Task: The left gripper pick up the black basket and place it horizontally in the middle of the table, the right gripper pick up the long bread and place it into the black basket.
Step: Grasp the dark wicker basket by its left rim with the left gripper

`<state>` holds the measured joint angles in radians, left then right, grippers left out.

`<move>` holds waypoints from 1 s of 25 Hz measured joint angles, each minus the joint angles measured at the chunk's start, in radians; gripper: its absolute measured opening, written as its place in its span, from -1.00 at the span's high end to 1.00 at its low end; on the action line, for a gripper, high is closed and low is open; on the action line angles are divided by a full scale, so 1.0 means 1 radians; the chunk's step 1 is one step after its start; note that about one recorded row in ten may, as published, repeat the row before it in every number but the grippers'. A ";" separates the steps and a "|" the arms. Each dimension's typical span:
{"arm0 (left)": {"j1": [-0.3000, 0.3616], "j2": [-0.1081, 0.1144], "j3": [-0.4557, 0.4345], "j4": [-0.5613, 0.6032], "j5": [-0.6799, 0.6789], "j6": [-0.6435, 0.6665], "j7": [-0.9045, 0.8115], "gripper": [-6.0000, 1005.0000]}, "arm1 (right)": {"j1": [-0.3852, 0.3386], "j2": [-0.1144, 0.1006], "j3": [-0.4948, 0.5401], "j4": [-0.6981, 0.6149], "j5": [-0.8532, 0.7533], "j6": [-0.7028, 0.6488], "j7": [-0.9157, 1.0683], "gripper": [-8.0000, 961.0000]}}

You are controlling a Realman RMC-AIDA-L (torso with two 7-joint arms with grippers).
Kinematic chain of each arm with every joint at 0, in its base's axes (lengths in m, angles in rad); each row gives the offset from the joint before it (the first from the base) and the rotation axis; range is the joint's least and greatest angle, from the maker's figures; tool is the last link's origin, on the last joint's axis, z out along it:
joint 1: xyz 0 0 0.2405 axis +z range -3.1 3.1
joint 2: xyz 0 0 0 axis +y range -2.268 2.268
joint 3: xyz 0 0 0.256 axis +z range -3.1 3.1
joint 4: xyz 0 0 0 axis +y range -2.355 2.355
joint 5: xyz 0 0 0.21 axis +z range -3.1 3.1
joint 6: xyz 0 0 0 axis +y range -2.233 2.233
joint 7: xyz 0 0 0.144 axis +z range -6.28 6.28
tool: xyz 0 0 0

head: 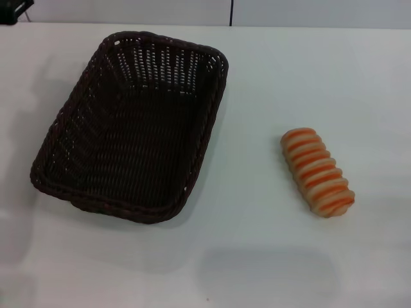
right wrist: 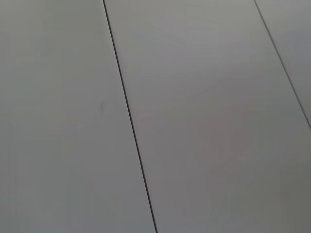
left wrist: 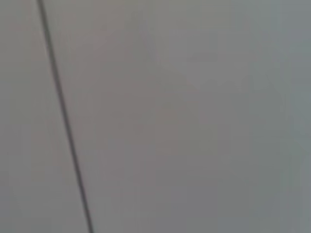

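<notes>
The black basket lies empty on the left half of the white table, its long side running from near-left to far-right. The long bread, striped orange and cream, lies on the table to the right of the basket, apart from it. Only the tip of the left gripper shows in the head view. The left wrist view and the right wrist view show only plain grey panels with thin dark seams; no fingers, basket or bread appear in them.
A white wall with a dark vertical seam stands behind the table's far edge. The dark tip of the left gripper shows at the far left corner.
</notes>
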<state>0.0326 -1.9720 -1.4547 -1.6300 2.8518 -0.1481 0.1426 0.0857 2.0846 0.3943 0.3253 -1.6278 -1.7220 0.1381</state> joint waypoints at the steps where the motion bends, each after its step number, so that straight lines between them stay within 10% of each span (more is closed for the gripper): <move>1: 0.000 0.000 0.000 0.000 0.000 0.000 0.000 -0.62 | 0.000 0.000 0.000 0.000 0.000 0.000 0.000 -0.72; 5: -0.029 -0.014 -0.029 -0.196 -0.013 -0.370 0.045 -0.62 | 0.003 0.000 0.000 0.000 0.000 0.027 0.000 -0.72; 8: -0.079 -0.078 -0.108 -0.294 -0.059 -0.646 0.134 -0.61 | 0.005 0.000 0.000 0.000 0.000 0.037 0.000 -0.72; 13: -0.175 -0.089 -0.179 -0.290 -0.117 -0.890 0.159 -0.61 | 0.005 -0.001 0.000 -0.001 0.003 0.040 0.000 -0.72; 25: -0.225 -0.091 -0.180 -0.085 -0.118 -0.892 0.170 -0.61 | 0.005 -0.002 0.000 0.000 0.001 0.035 0.002 -0.72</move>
<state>-0.1926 -2.0629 -1.6344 -1.7151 2.7340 -1.0404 0.3130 0.0909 2.0831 0.3941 0.3253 -1.6268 -1.6870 0.1405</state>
